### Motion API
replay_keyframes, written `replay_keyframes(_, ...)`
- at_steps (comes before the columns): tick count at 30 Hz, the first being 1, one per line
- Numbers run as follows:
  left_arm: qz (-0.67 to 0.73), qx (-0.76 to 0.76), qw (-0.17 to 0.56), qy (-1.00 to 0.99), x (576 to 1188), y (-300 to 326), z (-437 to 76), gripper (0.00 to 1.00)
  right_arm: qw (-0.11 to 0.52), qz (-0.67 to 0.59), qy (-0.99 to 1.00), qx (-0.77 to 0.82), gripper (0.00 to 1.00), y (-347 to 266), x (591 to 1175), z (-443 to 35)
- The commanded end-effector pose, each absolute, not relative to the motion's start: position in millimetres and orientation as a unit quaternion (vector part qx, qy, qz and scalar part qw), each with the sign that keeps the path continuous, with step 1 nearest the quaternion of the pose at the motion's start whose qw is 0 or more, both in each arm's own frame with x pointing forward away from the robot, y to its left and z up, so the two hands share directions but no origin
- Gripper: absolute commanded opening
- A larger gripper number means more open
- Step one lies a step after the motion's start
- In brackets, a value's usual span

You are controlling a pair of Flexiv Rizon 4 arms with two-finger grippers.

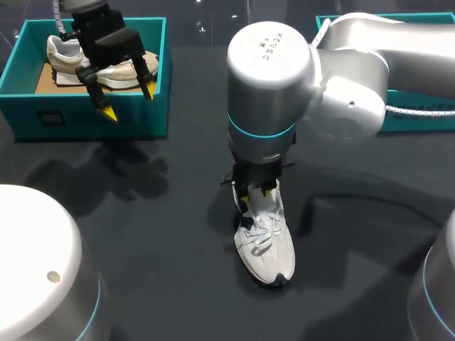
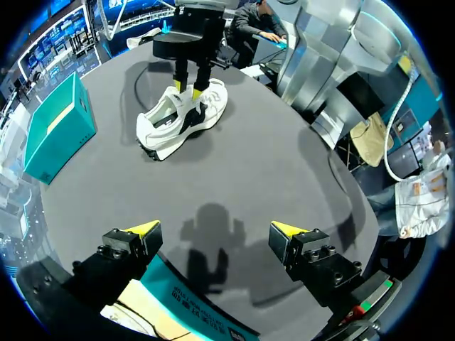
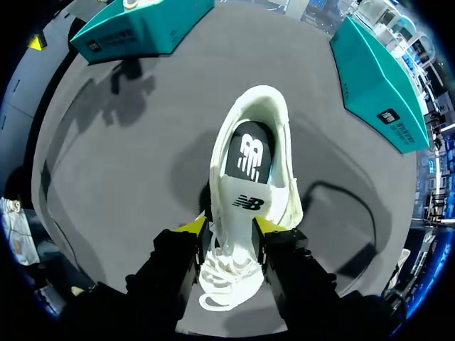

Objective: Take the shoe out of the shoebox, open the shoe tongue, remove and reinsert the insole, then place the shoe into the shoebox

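Observation:
A white sneaker (image 1: pixel 264 241) lies on the dark table, toe toward the front edge. My right gripper (image 3: pixel 230 226) comes straight down on it and is shut on the shoe tongue (image 3: pixel 247 201), a yellow tip on either side. Behind the tongue the dark insole (image 3: pixel 249 153) shows inside the shoe. The teal shoebox (image 1: pixel 99 117) stands at the back left with a second, cream sneaker (image 1: pixel 67 53) in it. Above its front wall my left gripper (image 1: pixel 129 101) hangs open, holding nothing. In the left wrist view the left gripper (image 2: pixel 215 231) is over the box rim (image 2: pixel 188 302).
A second teal box (image 1: pixel 419 114) stands at the back right, partly hidden behind my right arm; it also shows in the right wrist view (image 3: pixel 377 78). Bare dark table (image 1: pixel 156 234) lies between the shoebox and the white sneaker.

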State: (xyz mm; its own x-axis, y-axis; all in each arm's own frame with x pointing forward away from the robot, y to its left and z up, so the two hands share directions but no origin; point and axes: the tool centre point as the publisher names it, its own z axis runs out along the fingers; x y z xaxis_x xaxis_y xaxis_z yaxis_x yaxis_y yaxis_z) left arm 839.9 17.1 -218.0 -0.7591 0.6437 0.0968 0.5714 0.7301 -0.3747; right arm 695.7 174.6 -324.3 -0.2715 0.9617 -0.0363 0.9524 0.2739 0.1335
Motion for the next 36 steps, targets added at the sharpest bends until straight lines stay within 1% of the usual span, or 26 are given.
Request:
replay_keyframes(1,0.163,-0.329,0.110,-0.924,839,18,-218,1.00,0.038,0.045,0.797,0.602,0.38,175,707,-346)
replay_keyframes(3,0.163,-0.329,0.110,-0.924,839,18,-218,1.00,0.038,0.047,0.795,0.604,0.37,173,709,-346)
replay_keyframes(9,0.163,-0.329,0.110,-0.924,839,18,-218,1.00,0.075,0.047,0.796,0.598,0.37,173,705,-323)
replay_keyframes(18,0.163,-0.329,0.110,-0.924,839,18,-218,1.00,0.105,0.038,0.795,0.596,0.38,170,698,-306)
replay_keyframes(25,0.163,-0.329,0.110,-0.924,839,18,-218,1.00,0.088,0.040,0.797,0.596,0.36,160,711,-322)
replay_keyframes(36,0.163,-0.329,0.110,-0.924,839,18,-218,1.00,0.049,0.049,0.809,0.584,0.33,160,726,-349)
